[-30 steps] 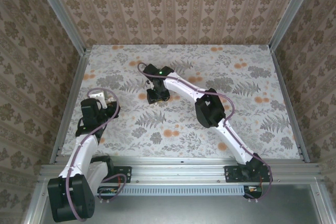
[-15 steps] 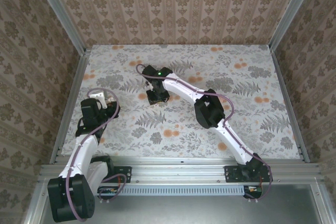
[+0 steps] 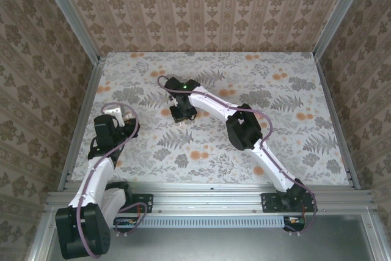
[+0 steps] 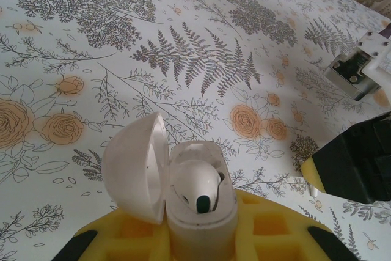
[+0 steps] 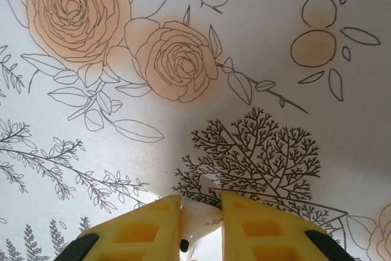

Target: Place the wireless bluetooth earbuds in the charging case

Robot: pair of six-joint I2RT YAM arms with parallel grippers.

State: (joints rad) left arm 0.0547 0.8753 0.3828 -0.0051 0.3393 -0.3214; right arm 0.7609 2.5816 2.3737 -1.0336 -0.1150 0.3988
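Bottom centre of the left wrist view, the left jaws clamp the open charging case, one earbud seated inside, while bottom centre of the right wrist view, the right jaws narrowly pinch the other earbud close over the counter.

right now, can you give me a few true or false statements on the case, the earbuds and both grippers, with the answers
1. The charging case has its lid open. True.
2. The case is empty. False: a seated earbud already sits in it.
3. The left gripper holds the case between its yellow pads. True.
4. The right gripper has its jaws wide open with nothing between them. False: the jaws stand close together around a small white piece, most likely the second earbud, just above the floral table.
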